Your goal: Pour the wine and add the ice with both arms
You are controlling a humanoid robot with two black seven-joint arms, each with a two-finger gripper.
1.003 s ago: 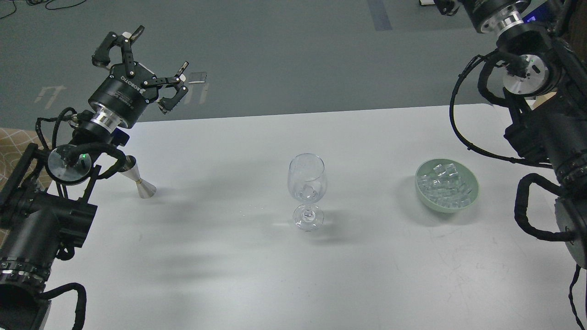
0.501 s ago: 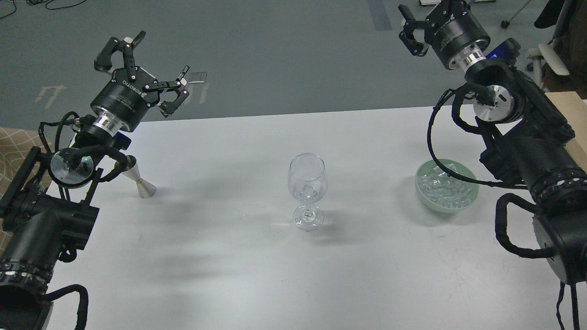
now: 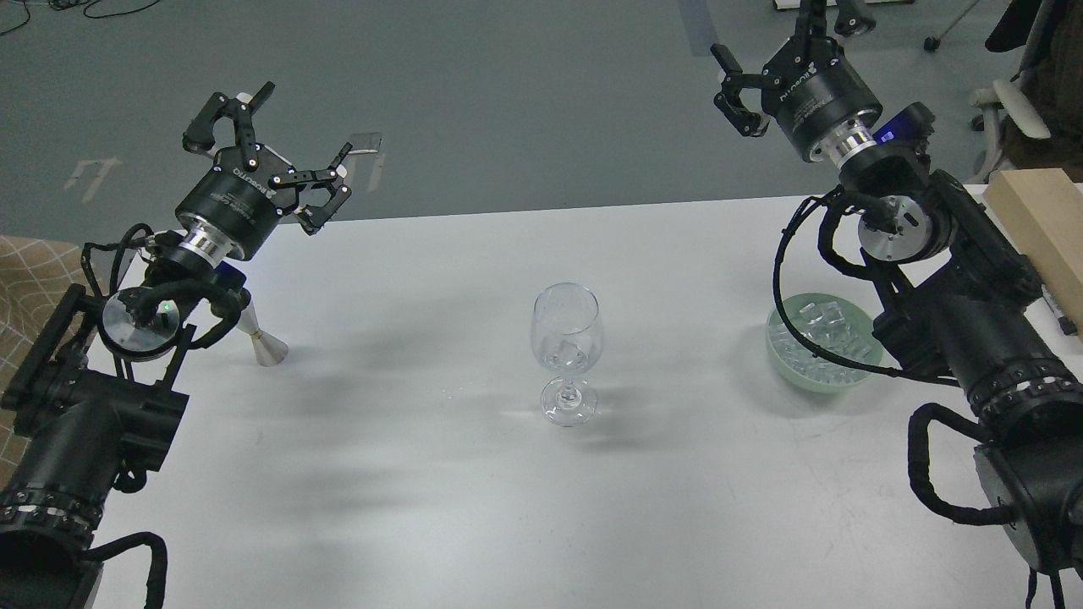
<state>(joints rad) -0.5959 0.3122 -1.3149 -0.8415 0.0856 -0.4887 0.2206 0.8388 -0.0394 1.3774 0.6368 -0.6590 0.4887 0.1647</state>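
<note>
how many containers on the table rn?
3: wine glass at table centre, green bowl of ice on the right partly behind the right arm, metal jigger on the left beside the left arm.

Right pincer point(image 3: 791, 38) fingertips beyond top edge

Objects on and around the white table

A silver metal jigger point(image 3: 264, 342) stands near the white table's point(image 3: 474, 507) left edge. A pale wooden block point(image 3: 1042, 222) lies at the far right edge, and a patterned tan cloth point(image 3: 25, 271) shows beyond the left side.
</note>
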